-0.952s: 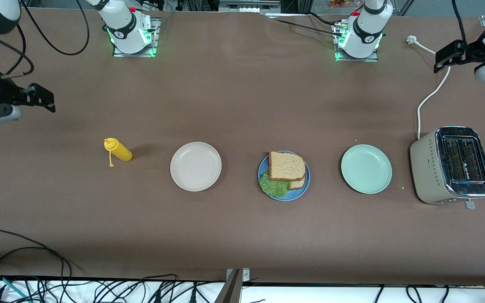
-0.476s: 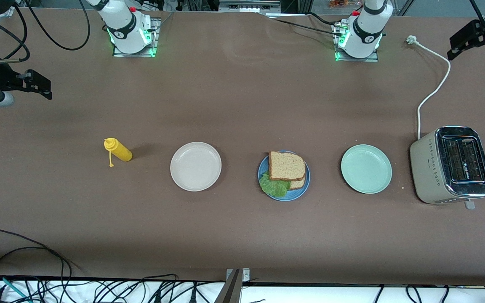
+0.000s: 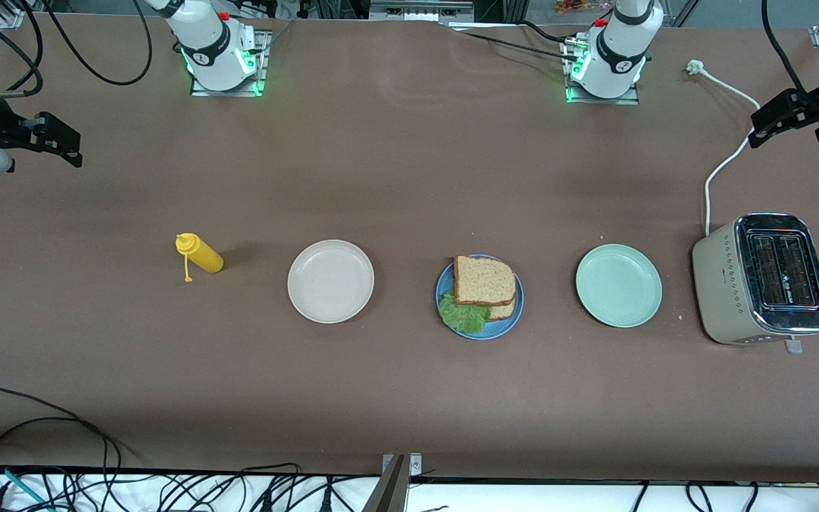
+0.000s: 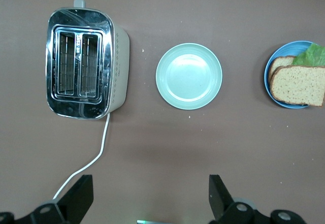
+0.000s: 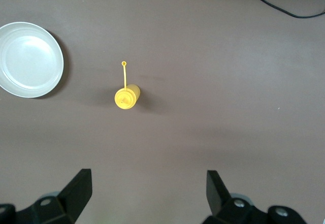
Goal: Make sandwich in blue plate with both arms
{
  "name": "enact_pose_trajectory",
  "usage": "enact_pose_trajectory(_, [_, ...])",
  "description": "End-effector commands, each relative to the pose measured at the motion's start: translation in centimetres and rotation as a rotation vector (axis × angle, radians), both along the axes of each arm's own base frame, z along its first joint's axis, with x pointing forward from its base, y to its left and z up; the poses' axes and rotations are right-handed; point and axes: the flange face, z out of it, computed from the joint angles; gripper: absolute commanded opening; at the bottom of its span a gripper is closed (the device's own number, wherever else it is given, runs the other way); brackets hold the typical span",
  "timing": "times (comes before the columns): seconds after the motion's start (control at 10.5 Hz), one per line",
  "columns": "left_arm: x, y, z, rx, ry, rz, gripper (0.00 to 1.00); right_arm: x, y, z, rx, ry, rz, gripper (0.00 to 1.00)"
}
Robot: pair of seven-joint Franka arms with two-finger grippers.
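Listing for you: round medium-blue plate (image 3: 515, 318), raised rim, mid-table between beige-white plate (image 3: 330, 281) and mint-green plate (image 3: 618, 285), bare brown cloth around. On it, sandwich (image 3: 484, 281): coarse brown bread, ruffled lettuce. Left gripper (image 4: 150, 196) above the table near the chrome-topped toaster (image 3: 761, 279), right gripper (image 5: 147, 193) near the yellow squeeze bottle (image 3: 200, 254); both spread wide, empty.

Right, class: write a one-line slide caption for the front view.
Finished sandwich on the blue plate, between two empty plates; left gripper and right gripper open, raised at the table's ends.
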Motion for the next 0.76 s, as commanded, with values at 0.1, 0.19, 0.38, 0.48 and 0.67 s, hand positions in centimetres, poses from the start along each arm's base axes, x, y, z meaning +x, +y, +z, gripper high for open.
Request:
enact_pose_trajectory(0.1, [0.3, 0.2, 2.5, 0.028, -0.054, 0.006, 1.0, -0.1, 2.0, 0.9, -0.008, -0.013, -0.047, 1.0])
enact_pose_trajectory(0.19, [0.2, 0.8, 3.0, 0.028, -0.06, 0.019, 1.0, -0.1, 3.3, 0.9, -0.018, -0.017, -0.053, 1.0])
enact_pose_trajectory(0.38, [0.3, 1.9, 2.8, 0.024, -0.06, 0.041, 1.0, -0.1, 3.4, 1.1, -0.018, -0.019, -0.065, 1.0])
enact_pose_trajectory(0.48, [0.4, 2.1, 2.8, 0.024, -0.062, 0.042, 1.0, -0.1, 3.4, 1.0, -0.018, -0.018, -0.065, 1.0])
enact_pose_trajectory(0.67, [0.3, 4.0, 2.8, 0.025, -0.066, 0.077, 1.0, -0.1, 3.3, 1.0, -0.018, -0.016, -0.062, 1.0])
